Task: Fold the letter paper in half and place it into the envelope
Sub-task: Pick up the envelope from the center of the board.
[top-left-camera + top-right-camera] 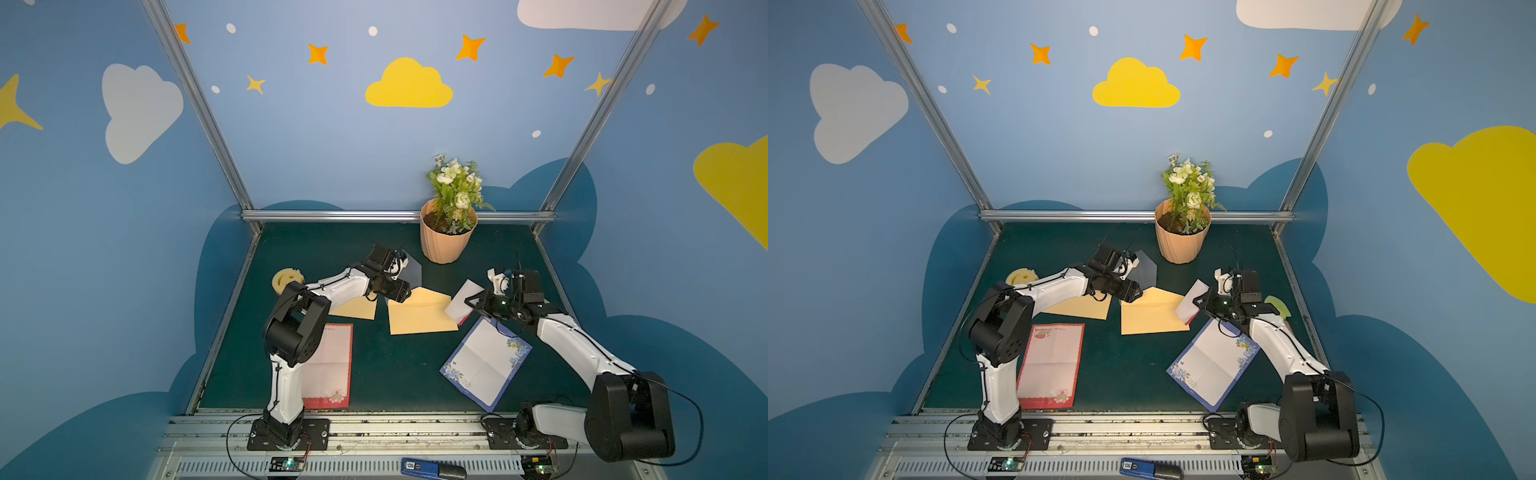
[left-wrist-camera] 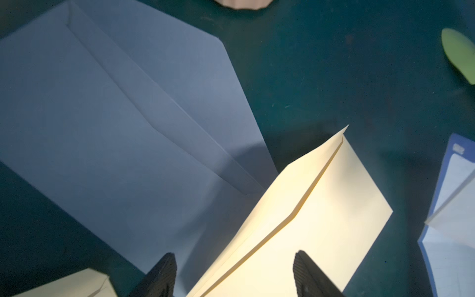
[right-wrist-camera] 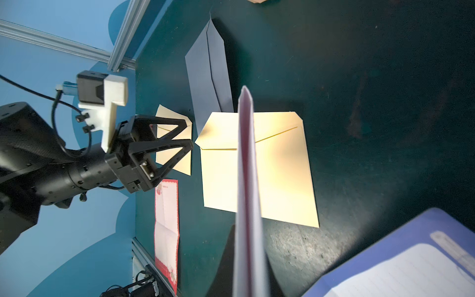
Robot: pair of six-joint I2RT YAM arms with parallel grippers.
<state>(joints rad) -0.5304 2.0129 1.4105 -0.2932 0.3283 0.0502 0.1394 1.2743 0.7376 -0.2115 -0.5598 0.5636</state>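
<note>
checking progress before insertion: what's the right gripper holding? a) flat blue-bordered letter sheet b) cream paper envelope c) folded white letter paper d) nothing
c, the right gripper is shut on the folded white letter paper, seen edge-on in the right wrist view.

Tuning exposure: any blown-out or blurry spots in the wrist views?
Left wrist view: cream envelope glows near-white under a hotspot; left gripper fingers dark, cropped at the frame edge. Right wrist view: folded letter, edge-on close to the lens, is blurred; cream envelope bright too, table dark.

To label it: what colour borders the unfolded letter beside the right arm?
Blue border, with flowers; best in a top view.
</note>
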